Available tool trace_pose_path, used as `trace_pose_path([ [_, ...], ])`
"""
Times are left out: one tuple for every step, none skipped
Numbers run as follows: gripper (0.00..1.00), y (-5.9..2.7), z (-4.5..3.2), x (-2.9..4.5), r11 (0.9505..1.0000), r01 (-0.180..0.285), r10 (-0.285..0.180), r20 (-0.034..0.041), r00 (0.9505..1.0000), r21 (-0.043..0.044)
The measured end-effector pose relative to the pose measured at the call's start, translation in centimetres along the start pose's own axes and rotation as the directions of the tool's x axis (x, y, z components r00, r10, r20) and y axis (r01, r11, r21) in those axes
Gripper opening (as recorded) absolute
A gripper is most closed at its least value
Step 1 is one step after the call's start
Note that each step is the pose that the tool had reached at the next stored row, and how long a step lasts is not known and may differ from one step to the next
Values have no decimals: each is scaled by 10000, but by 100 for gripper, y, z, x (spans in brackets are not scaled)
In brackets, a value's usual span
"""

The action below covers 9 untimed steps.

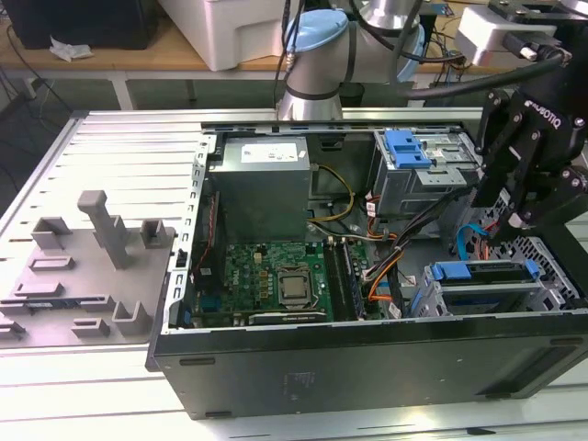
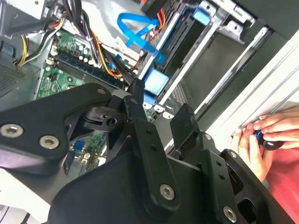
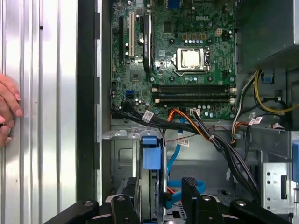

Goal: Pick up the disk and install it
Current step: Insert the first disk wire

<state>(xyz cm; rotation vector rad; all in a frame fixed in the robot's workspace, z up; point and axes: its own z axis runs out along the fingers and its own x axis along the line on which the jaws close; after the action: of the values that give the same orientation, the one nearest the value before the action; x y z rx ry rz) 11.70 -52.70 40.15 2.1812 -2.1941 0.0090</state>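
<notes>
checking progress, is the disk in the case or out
In: the disk sits inside the case, under the gripper. Fully seated: cannot tell.

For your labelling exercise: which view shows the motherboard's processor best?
The first wrist view: the processor faces the camera squarely, unobstructed. The exterior view shows it at a slant; the second wrist view catches motherboard behind the gripper.
</notes>
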Motion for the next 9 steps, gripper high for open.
trace_pose_path([
  [51, -23, 0, -5, 10000, -24, 24, -9, 10000, -1],
  [51, -53, 0, -12, 10000, -65, 65, -22, 10000, -3],
  [51, -71, -1, -16, 10000, -97, 97, -30, 9999, -4],
  [51, -87, -1, -20, 9999, -145, 145, -34, 9999, -5],
  [51, -96, 0, -22, 9998, -202, 202, -33, 9998, -7],
  [51, -106, 4, -25, 9994, -351, 351, -29, 9994, -13],
  [51, -111, 10, -26, 9984, -573, 573, -22, 9984, -22],
  [51, -115, 15, -27, 9970, -768, 768, -17, 9970, -30],
  [51, -117, 18, -27, 9959, -902, 902, -14, 9959, -35],
])
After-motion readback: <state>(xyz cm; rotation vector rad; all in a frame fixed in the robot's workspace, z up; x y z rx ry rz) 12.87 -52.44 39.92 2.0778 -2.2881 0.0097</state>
